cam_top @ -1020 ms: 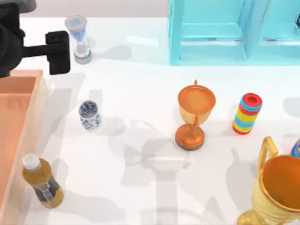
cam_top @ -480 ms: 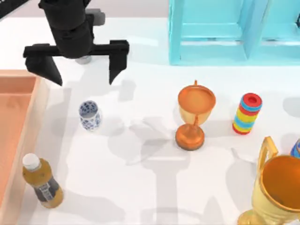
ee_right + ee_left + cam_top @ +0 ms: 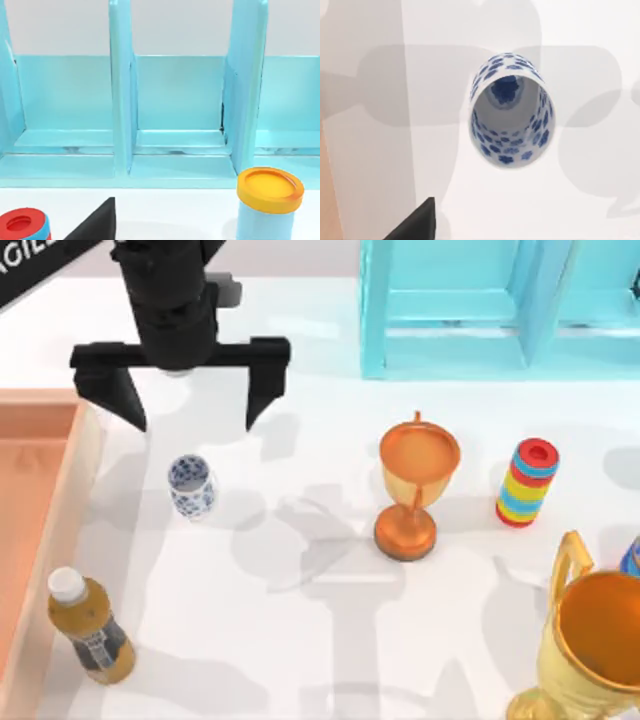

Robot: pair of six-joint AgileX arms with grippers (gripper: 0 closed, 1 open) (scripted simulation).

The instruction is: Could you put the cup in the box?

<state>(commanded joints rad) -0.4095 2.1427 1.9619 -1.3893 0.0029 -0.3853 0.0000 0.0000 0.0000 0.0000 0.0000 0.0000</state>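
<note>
Blue-patterned cup stands upright (box nearby); left gripper is held above, fingers spread wide.

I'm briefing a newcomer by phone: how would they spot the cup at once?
Start at the wooden box along the table's left edge. Just right of it, below the left gripper, open above, stands the cup. It is small, white with blue flowers and handleless, unlike the capped bottle and the orange trophy.
</note>
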